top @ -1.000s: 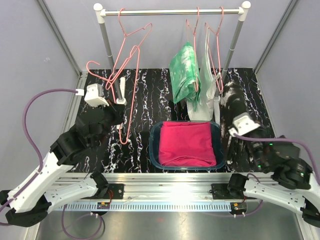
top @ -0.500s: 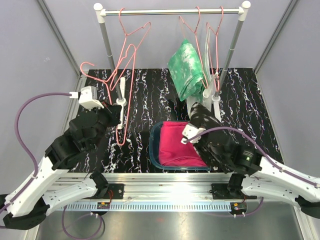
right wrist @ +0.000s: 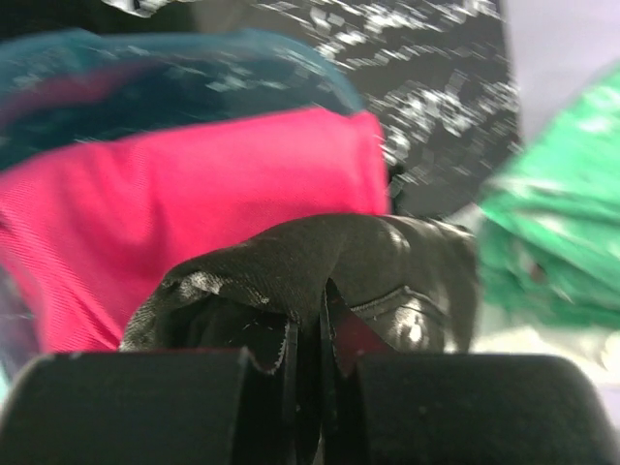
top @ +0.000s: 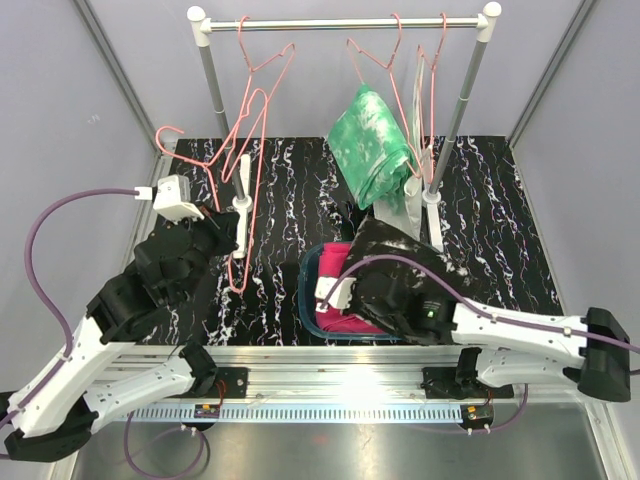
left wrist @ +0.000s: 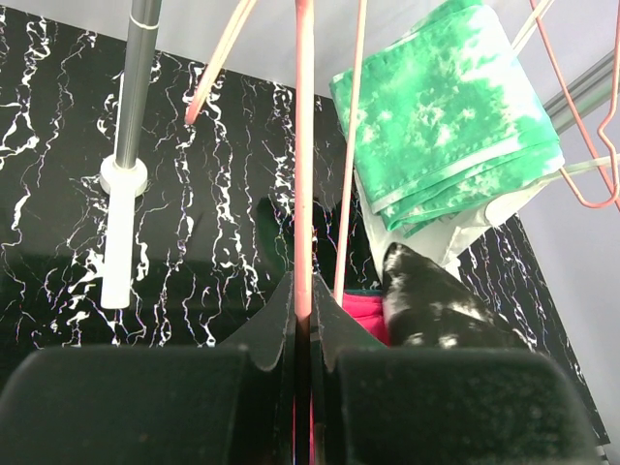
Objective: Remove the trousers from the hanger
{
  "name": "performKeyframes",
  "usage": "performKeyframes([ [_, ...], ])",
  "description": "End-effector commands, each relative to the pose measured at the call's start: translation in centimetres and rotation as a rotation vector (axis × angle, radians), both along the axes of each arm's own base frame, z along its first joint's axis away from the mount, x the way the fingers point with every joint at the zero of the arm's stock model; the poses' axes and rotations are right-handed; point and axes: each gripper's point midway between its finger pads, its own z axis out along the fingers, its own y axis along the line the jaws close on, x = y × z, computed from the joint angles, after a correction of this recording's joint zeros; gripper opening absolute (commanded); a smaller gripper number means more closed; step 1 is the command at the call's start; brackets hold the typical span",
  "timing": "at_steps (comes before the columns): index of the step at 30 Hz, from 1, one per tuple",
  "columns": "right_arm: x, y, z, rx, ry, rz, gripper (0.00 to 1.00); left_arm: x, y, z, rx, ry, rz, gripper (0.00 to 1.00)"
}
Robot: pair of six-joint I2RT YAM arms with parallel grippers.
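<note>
Over the teal plastic bin (top: 308,272) at the near middle of the black marbled tabletop (top: 500,200), the right hand (right wrist: 308,334) is clenched on a fold of the black trousers with white splashes (right wrist: 291,254). The cloth is bunched and draped over its fingers. It holds them directly above the plain magenta trousers (right wrist: 194,194), which lie folded inside the bin, so the aim is probably to lay the black pair on top. The left hand (left wrist: 303,300) is pinched tight on one wire of a bare pink wire hanger (left wrist: 304,145). That hanger's hook sits free of the silver rail (top: 340,23), off to the left, most likely held aside to keep it out of the right arm's way. The green-and-white tie-dye trousers (top: 370,145) hang folded over another pink hanger on the rail at the back right. By this layout, that pair and the whitish-grey one on the next hanger to its right look like the last two left to take down.
</note>
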Motion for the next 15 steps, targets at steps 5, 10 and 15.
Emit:
performKeyframes([
  [5, -3.2, 8.7, 0.3, 0.198, 0.106, 0.283, 0.0, 0.1, 0.6, 1.2, -0.036, -0.047, 0.028, 0.0],
  [10, -4.6, 9.8, -3.4, 0.12, 0.169, 0.379, 0.0, 0.0, 0.8, 1.3, -0.038, -0.05, 0.031, 0.0],
  [15, -6.2, 8.5, -7.0, -0.042, 0.245, 0.457, 0.0, 0.0, 0.9, 1.2, -0.031, -0.046, 0.034, 0.0],
])
